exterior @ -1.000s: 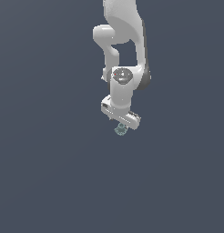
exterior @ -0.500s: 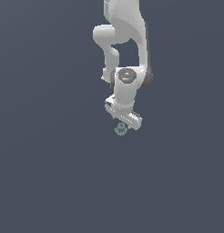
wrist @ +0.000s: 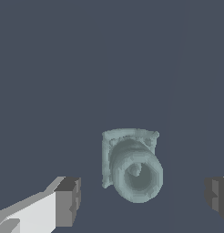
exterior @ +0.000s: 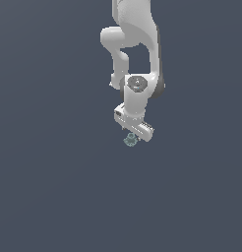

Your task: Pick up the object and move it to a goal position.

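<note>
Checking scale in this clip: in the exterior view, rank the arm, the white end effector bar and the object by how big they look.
1. Arm, by far the largest.
2. End effector bar, a short white block below the wrist.
3. Object, a tiny teal lump just under the bar, clearly smallest.

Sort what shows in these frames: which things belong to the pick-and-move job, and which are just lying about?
Belongs to the job:
- the pale teal object, a short tube on a squarish flange
- the end effector, jaws apart on either side of the object, not touching it

Lying about:
- nothing; only the bare grey surface shows, and no goal marker is visible
</note>
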Controlling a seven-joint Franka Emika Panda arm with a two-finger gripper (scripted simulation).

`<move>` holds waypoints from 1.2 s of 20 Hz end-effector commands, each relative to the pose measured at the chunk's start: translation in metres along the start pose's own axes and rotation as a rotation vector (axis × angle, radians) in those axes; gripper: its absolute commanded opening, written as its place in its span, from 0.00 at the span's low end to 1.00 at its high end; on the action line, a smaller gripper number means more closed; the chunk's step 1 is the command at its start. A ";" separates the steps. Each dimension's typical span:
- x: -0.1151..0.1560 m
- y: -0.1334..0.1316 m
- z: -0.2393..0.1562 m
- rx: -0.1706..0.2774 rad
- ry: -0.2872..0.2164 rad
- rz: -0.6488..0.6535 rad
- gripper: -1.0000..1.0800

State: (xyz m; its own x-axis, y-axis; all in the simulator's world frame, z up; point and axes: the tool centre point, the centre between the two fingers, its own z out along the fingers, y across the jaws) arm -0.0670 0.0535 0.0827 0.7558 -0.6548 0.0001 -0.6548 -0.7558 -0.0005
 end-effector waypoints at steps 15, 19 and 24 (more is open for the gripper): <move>0.000 0.000 0.043 0.000 0.000 0.004 0.00; 0.000 0.000 0.043 0.000 0.000 0.004 0.00; -0.001 -0.001 0.042 0.000 0.000 0.003 0.00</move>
State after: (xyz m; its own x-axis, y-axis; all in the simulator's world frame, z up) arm -0.0676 0.0541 0.0402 0.7538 -0.6571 0.0000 -0.6571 -0.7538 -0.0005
